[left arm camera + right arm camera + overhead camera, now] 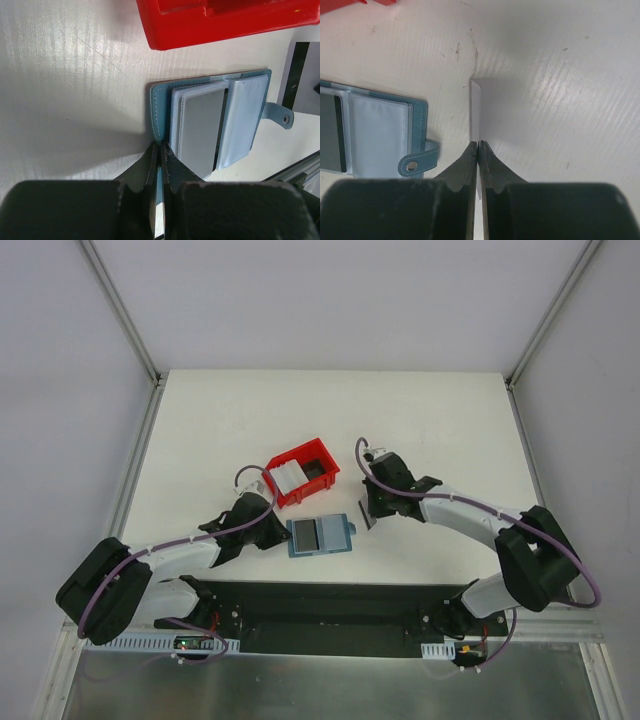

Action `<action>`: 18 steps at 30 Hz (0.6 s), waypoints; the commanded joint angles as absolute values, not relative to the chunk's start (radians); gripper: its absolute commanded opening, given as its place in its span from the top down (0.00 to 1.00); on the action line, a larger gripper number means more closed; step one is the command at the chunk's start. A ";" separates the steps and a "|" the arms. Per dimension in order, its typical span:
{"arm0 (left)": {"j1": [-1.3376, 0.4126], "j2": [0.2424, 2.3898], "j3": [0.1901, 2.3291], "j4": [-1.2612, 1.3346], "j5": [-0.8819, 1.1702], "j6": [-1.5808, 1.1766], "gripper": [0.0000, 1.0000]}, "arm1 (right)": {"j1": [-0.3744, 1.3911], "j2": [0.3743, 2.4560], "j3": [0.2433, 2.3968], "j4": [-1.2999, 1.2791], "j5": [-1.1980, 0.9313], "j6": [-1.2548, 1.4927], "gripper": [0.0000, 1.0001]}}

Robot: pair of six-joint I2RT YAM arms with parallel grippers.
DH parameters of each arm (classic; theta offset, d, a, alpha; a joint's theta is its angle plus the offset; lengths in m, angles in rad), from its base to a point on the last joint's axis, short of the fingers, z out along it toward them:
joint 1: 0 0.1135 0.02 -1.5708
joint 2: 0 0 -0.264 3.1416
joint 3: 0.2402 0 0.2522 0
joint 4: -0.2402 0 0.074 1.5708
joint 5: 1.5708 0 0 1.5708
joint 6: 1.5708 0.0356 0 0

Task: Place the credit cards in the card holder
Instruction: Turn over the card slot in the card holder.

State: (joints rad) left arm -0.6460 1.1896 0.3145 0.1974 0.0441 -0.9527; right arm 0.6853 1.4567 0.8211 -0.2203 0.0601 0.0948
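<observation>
The left gripper (160,146) is pinching the holder (161,105) by its edge while the right gripper (478,144) is clamping a card (475,111) edge-on beside it, which probably needs aligning with a pocket (245,120) next.

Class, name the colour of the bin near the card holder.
The bin is red; top view.

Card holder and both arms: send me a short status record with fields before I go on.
card holder: open on the table, pockets up, clasp tab toward the right arm
filled pocket: one grey card
left fingers: shut, apparently pinching the holder's left edge
right fingers: shut on a white card, held edge-on beside the tab, apart from the holder
red bin: behind the holder, spare cards inside
</observation>
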 commanded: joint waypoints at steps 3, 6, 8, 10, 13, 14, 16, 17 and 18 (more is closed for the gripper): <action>-0.635 1.226 0.308 0.087 0.038 -0.916 1.00 | 0.689 1.516 0.873 -0.236 0.054 0.066 0.92; -0.635 1.232 0.308 0.089 0.040 -0.914 1.00 | 0.689 1.534 0.902 -0.244 0.054 0.061 0.91; -0.637 1.235 0.310 0.089 0.040 -0.913 1.00 | 0.690 1.546 0.919 -0.244 0.045 0.058 0.91; -0.637 1.238 0.313 0.089 0.041 -0.913 1.00 | 0.689 1.557 0.931 -0.245 0.022 0.055 0.91; -0.637 1.243 0.313 0.089 0.041 -0.916 1.00 | 0.698 1.560 0.933 -0.235 0.011 0.061 0.94; -0.637 1.241 0.313 0.089 0.041 -0.917 1.00 | 0.704 1.556 0.930 -0.233 0.014 0.063 0.96; -0.637 1.241 0.316 0.087 0.043 -0.916 1.00 | 0.719 1.548 0.927 -0.226 0.017 0.066 0.96; -0.637 1.241 0.314 0.089 0.041 -0.916 1.00 | 0.726 1.548 0.928 -0.229 0.014 0.069 0.97; -0.637 1.243 0.314 0.089 0.041 -0.917 1.00 | 0.730 1.549 0.931 -0.235 0.017 0.071 0.97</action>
